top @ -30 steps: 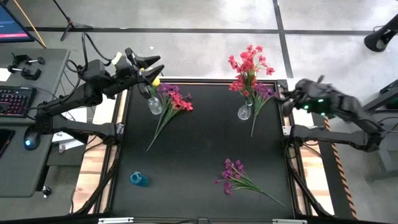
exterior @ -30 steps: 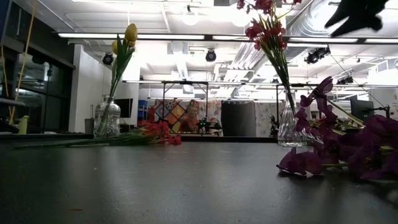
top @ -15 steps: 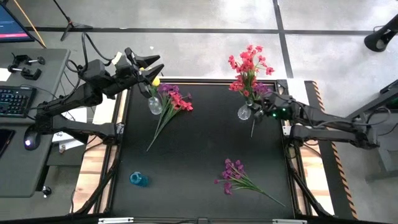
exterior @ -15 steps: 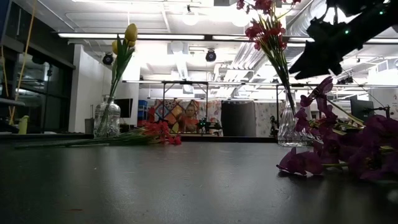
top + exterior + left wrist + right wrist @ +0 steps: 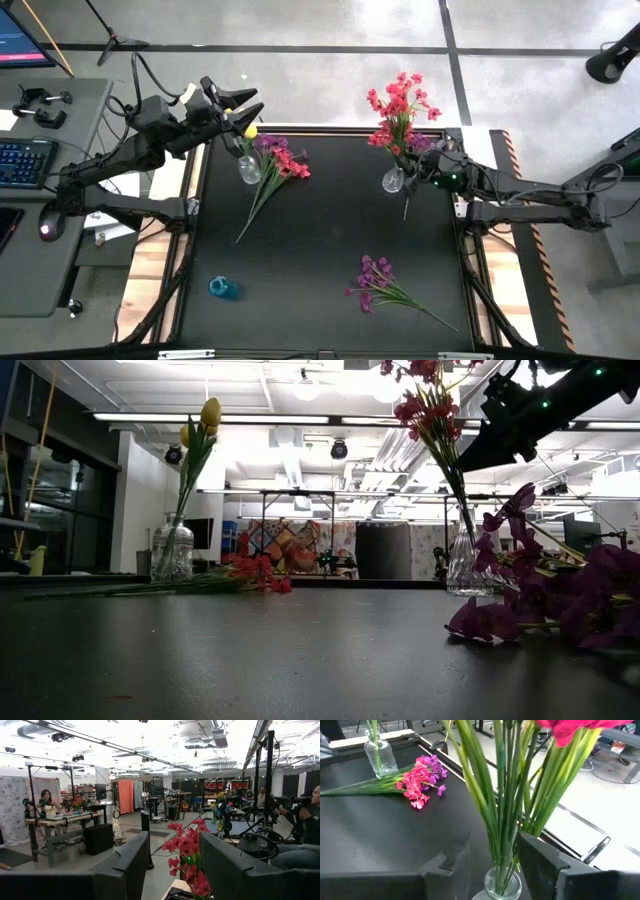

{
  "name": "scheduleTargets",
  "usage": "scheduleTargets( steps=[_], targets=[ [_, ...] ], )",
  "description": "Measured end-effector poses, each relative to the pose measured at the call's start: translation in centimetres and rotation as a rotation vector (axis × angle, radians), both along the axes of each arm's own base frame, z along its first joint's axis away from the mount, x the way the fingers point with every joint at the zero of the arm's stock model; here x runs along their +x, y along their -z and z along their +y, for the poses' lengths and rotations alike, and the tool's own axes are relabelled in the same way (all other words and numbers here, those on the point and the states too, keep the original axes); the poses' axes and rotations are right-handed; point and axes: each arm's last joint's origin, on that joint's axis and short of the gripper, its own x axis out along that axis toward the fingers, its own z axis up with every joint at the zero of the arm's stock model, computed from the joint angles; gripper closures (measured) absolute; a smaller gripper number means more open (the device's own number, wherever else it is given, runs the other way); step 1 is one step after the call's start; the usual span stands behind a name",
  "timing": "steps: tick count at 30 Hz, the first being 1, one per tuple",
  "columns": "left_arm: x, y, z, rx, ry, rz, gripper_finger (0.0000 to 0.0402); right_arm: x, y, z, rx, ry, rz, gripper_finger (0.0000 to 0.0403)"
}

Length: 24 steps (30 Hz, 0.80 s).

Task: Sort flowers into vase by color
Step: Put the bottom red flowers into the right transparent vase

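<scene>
- While the black counter (image 5: 320, 250) holds several bunches of thin artificial flowers, the right hand (image 5: 420, 172) sits just beside the small clear glass vase of red-pink flowers (image 5: 393, 180) near the far right corner, its two dark fingers (image 5: 540, 860) spread apart on either side of the green stems (image 5: 505, 810).
- The left hand (image 5: 240, 102) hangs above the far left corner, over the clear glass vase holding yellow flowers (image 5: 248, 165); its fingers (image 5: 130, 865) stand apart, holding nothing.
- A loose bunch of red-pink and purple flowers (image 5: 275, 165) lies on the counter just beside the left vase, stems pointing toward the near edge.
- A single purple stem (image 5: 418, 160) lies beside the right vase.
- A bunch of purple flowers (image 5: 385, 285) lies toward the near right of the counter.
- A small blue object (image 5: 223, 289) rests near the near left corner.
</scene>
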Motion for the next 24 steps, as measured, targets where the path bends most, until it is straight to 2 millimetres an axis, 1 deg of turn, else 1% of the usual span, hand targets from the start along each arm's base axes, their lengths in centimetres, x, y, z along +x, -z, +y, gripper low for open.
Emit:
scheduleTargets(
  steps=[6,10,14,20,24],
  targets=[
    [0.0,0.0,0.0,0.0,0.0,0.0,0.0238,0.6,0.0,-0.1,-0.017,-0.011,-0.003,0.0283],
    [0.0,0.0,0.0,0.0,-0.001,0.0,0.0238,1.4,0.4,-0.4,-0.051,-0.031,0.042,0.0284],
    [0.0,0.0,0.0,-0.001,0.0,0.002,0.0238,1.8,0.8,-0.5,-0.033,-0.023,0.061,0.0284],
    [0.0,0.1,0.0,-0.005,0.0,0.012,0.0238,1.6,0.6,-0.6,-0.046,0.036,0.042,0.0284],
    [0.1,0.2,0.0,-0.008,0.0,0.021,0.0238,1.4,0.5,-0.6,-0.059,0.064,0.041,0.0293]
  ],
)
